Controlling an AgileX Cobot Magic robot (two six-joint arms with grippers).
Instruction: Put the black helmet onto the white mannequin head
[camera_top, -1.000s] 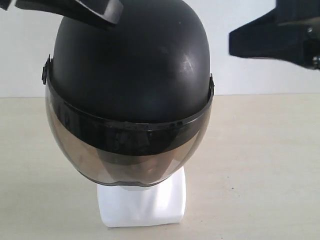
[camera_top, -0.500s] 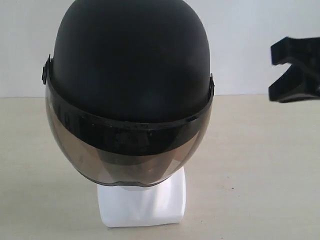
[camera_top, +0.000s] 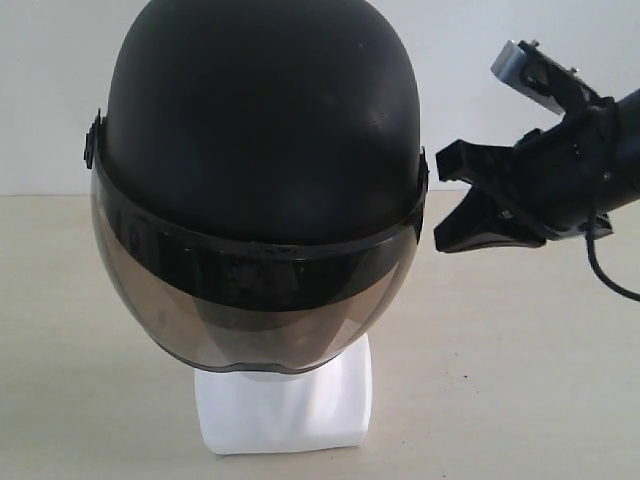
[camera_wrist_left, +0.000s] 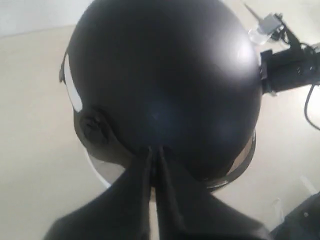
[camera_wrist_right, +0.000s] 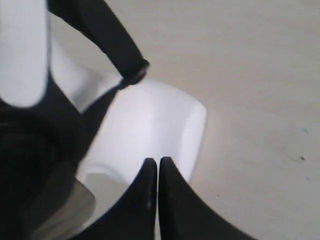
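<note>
Over at 9 o'clock, your left gripper (camera_wrist_left: 154, 162) doesn't show in the exterior view at all. Its own wrist view has it: the two fingers are pressed flat together with nothing between them, tips aimed at the dome of the black helmet (camera_top: 260, 120) (whether they actually touch the shell, I can't tell).

Centre now. The helmet sits on the white mannequin head (camera_top: 285, 405), upright and facing the exterior camera, its dome running up to 12 o'clock. The smoky visor (camera_top: 250, 310) is down over the face, so all you see of the head is the white neck and squarish base at 6 o'clock of the helmet, standing on the pale table (camera_top: 520, 350).

On to 3 o'clock. Your right gripper (camera_wrist_right: 158, 167) hangs just beside the helmet's side, level with the visor's upper band, pointing in towards it. In its wrist view the fingertips meet edge to edge, a closed claw holding nothing. That same view looks at the neck and base, with the black chin strap (camera_wrist_right: 107, 37) hanging loose alongside the neck.
</note>
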